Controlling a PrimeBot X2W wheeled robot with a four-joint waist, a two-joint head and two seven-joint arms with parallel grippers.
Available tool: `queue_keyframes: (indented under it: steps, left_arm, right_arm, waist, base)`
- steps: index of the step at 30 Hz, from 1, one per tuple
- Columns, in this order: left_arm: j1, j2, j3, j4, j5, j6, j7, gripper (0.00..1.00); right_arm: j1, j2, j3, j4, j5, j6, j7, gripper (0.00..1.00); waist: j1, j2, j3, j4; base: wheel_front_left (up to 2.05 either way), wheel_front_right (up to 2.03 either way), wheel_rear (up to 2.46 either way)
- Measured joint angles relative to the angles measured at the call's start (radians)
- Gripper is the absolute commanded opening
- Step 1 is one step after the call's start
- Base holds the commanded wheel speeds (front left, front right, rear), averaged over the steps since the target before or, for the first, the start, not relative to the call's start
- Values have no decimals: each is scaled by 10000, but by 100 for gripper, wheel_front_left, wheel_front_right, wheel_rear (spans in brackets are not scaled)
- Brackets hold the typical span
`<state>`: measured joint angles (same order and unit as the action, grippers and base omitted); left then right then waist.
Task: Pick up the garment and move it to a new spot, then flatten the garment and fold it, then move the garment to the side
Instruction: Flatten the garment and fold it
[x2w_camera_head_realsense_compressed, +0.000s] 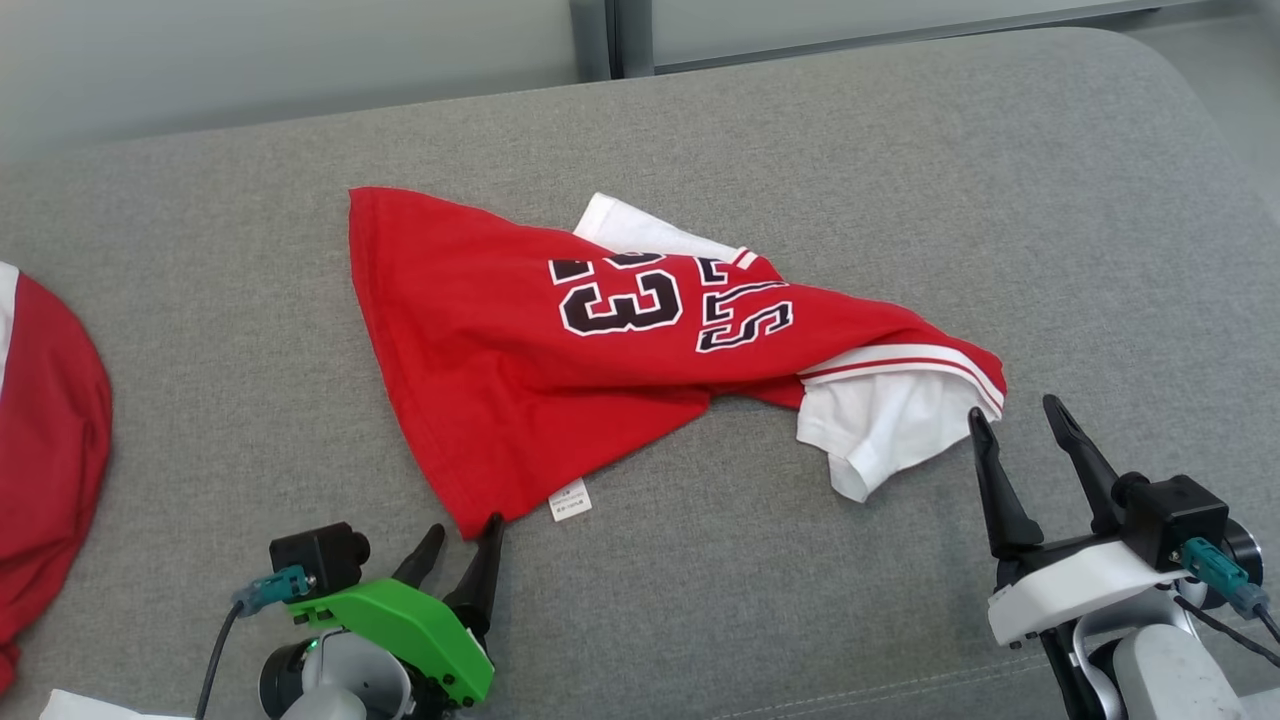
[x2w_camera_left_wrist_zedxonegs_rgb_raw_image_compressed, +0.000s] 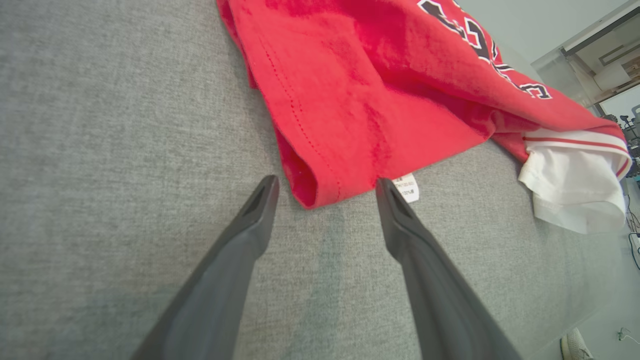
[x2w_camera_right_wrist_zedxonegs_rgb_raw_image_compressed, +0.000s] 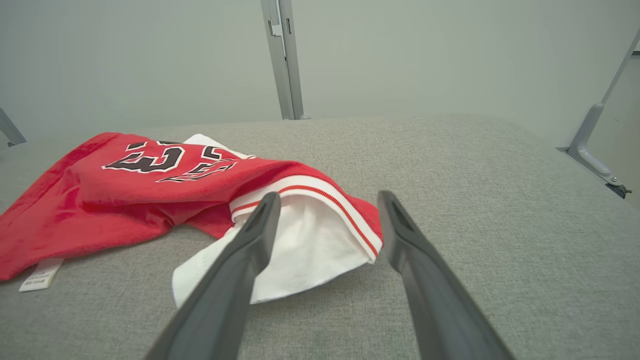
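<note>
Lying crumpled across the middle of the grey cushion, the garment is a red jersey with black, white-edged numerals and letters on it (the print is partly lost in folds). Its red body fans out toward the robot's left and narrows to a hemmed corner at the near side, where a small white label pokes out flat on the cushion. A white sleeve with a red-striped band spills from the garment's right end, and another patch of white shows behind the numerals. The left tool sits low at the near left, released, its fingers spread and gripping nothing. In the left wrist view the hemmed corner lies just past the gap between the fingertips, with one tip right beside the label. The right tool is likewise released, fingers wide, its tips just beside the white sleeve's right edge and holding nothing. A second red cloth lies at the far left edge of the cushion, well apart from the garment.
</note>
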<state>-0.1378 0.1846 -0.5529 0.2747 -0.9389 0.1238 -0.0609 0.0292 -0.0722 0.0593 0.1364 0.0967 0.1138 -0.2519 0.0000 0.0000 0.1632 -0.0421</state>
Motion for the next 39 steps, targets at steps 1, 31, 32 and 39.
queue_keyframes:
  steps: [1,31,32,39]
  left_arm:
    - [3,0,2,-15,0,0,29,100]
    - [196,1175,-909,-330,1714,-284,-267,100]
    - [192,1189,-945,-328,1812,-288,-332,100]
    - [21,1216,-1133,-249,2295,-481,-696,100]
  right_arm:
    - [0,6,10,0,0,0,0,100]
    - [-14,31,-119,113,6,6,0,100]
    - [-14,31,-125,115,10,6,0,100]
    - [-16,48,-144,113,21,10,0,100]
  waist:
    - [0,0,7,-10]
    - [0,0,-4,-258]
    - [0,0,0,-260]
    - [0,0,61,-295]
  base:
    - [0,0,0]
    - [0,0,0]
    - [0,0,0]
    - [0,0,0]
